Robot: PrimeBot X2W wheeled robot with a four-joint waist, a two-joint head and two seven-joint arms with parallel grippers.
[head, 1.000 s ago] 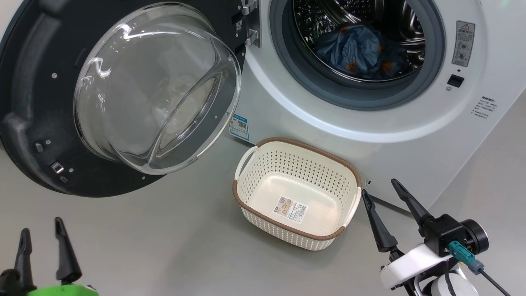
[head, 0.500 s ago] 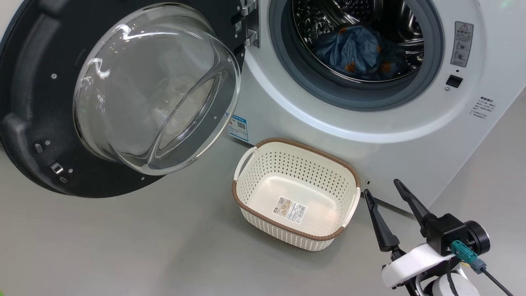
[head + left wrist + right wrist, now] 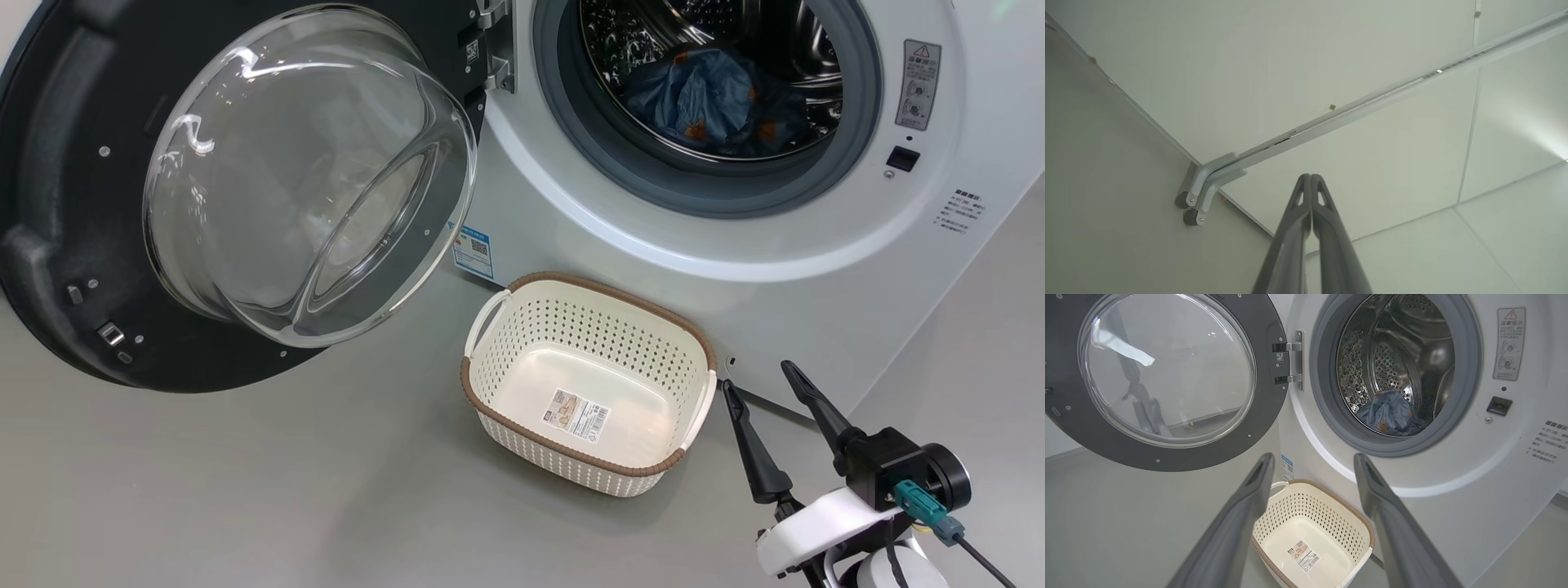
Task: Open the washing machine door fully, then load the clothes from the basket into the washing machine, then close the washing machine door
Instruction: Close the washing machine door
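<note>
Blue clothes (image 3: 710, 90) loaded, basket (image 3: 571, 327) empty — shove washing machine door (image 3: 49, 204) shut by its far-left rim; right gripper (image 3: 758, 376) spread, left gripper (image 3: 1310, 179) pressed together.

The floor (image 3: 245, 490) was a plain matte grey sheet with a faint sheen. In the left wrist view, pale panels (image 3: 1290, 53) met at thin straight seams. Two pale tubes (image 3: 1372, 100) ran side by side diagonally across the panels, bent at an elbow and ended in grey caps (image 3: 1190, 217) beside a seam. A bright glare lay at that view's right edge.
</note>
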